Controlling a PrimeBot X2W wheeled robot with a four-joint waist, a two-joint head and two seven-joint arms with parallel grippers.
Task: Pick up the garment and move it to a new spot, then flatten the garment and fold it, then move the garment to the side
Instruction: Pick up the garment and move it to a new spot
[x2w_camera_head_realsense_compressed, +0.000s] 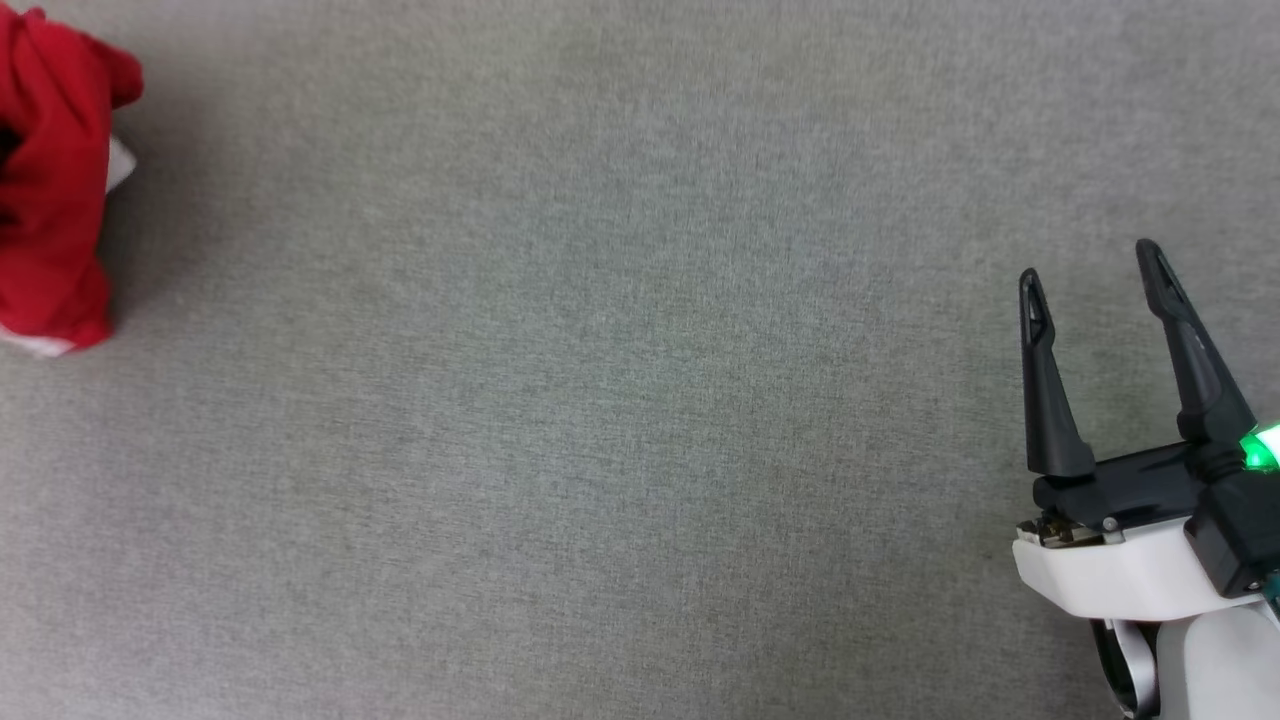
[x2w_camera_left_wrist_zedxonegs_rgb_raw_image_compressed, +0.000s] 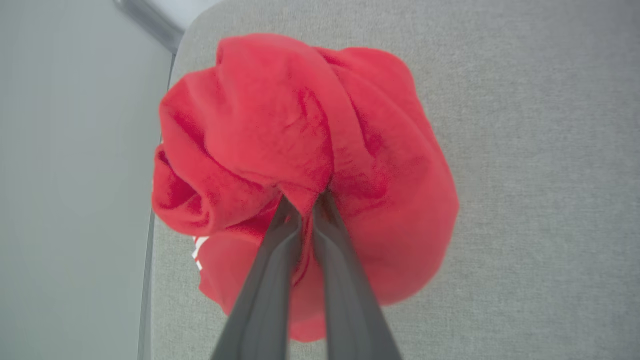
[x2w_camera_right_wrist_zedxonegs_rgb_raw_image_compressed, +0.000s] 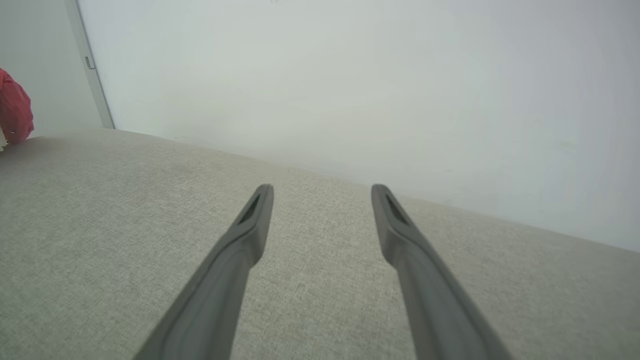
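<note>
Crumpled bright red jersey garment (x2w_camera_head_realsense_compressed: 55, 190) was at far upper left of head view, over grey woven cloth surface (x2w_camera_head_realsense_compressed: 600, 400). Left gripper (x2w_camera_left_wrist_zedxonegs_rgb_raw_image_compressed: 306, 200) was clamped on a fold of it. Right gripper (x2w_camera_head_realsense_compressed: 1090, 260), lower right, was spread and empty. Likely pick-up stage: relocating, flattening, folding and setting aside not yet done.

A grey woven fabric surface (x2w_camera_head_realsense_compressed: 600, 420) spread wide, with one corner rounded. Beyond its far edge rose a pale wall (x2w_camera_right_wrist_zedxonegs_rgb_raw_image_compressed: 350, 75). A grey vertical strip (x2w_camera_right_wrist_zedxonegs_rgb_raw_image_compressed: 95, 80) ran up that wall near the surface's far left corner.
</note>
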